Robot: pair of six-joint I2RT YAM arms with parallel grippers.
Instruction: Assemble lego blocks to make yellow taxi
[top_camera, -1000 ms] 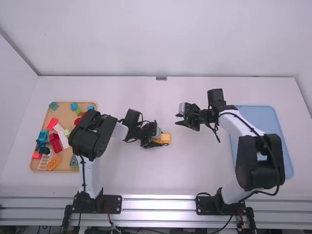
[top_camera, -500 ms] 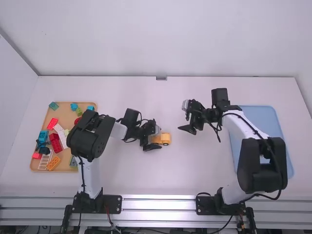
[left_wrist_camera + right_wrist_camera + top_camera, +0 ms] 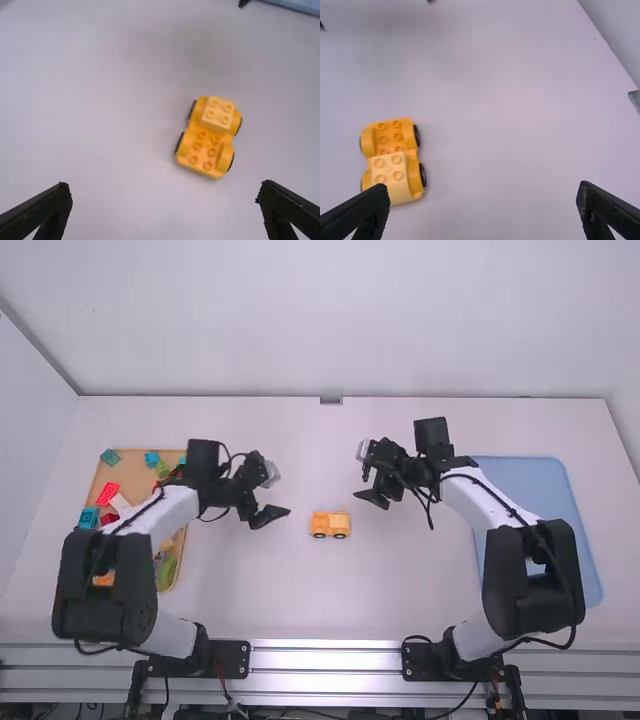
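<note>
The yellow car base (image 3: 330,525) stands on its wheels mid-table, a paler yellow block on its end nearer the right arm. My left gripper (image 3: 272,502) is open left of it, clear of the car; my right gripper (image 3: 370,484) is open a little up and right of it. In the left wrist view the car (image 3: 206,140) lies beyond the wide-apart fingers of my left gripper (image 3: 165,207), nothing between them. From the right wrist, the pale block (image 3: 391,175) with four studs caps one end of the car, off to one side of my right gripper (image 3: 484,207).
An orange-brown tray (image 3: 100,480) of loose coloured blocks stands at the left, partly under the left arm. At the right, a blue tray (image 3: 560,500) lies partly under the right arm.
My left gripper has backed off the car to the left, uncovering it, and its arm has swung back over the block tray. My right gripper has shifted slightly; the car has stayed put.
</note>
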